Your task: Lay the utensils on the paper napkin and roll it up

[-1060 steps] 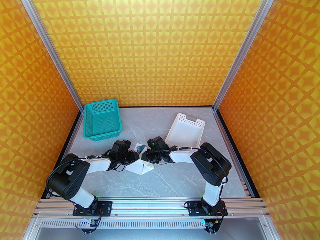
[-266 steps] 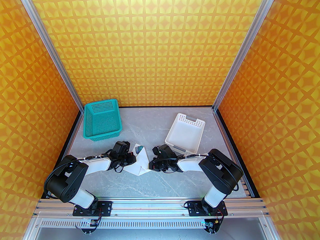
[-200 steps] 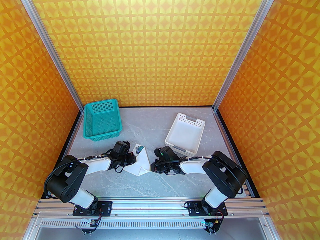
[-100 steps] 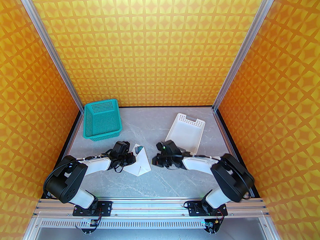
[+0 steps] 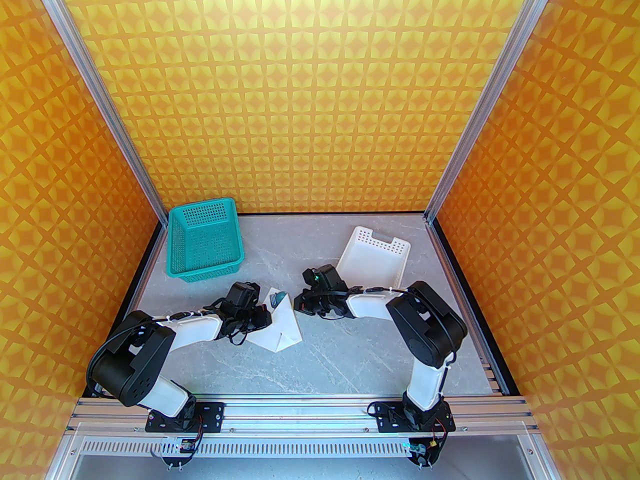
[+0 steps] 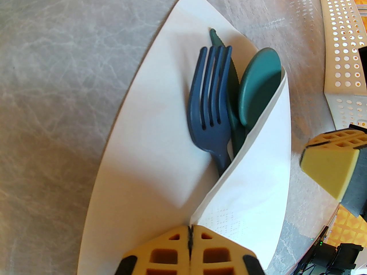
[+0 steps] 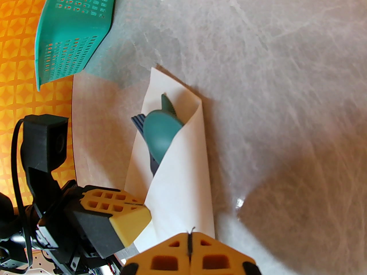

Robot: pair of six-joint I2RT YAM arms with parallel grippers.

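Left gripper: pads pressed together, nothing visible between them, tips at the near end of the paper napkin, where its right flap folds over. Right gripper: closed as well, empty, just beside the napkin's right edge. The napkin lies mid-way across the grey table, partly wrapped. The utensils lie inside it, heads sticking out at the far end. Beyond: teal basket far left, white tray far right.
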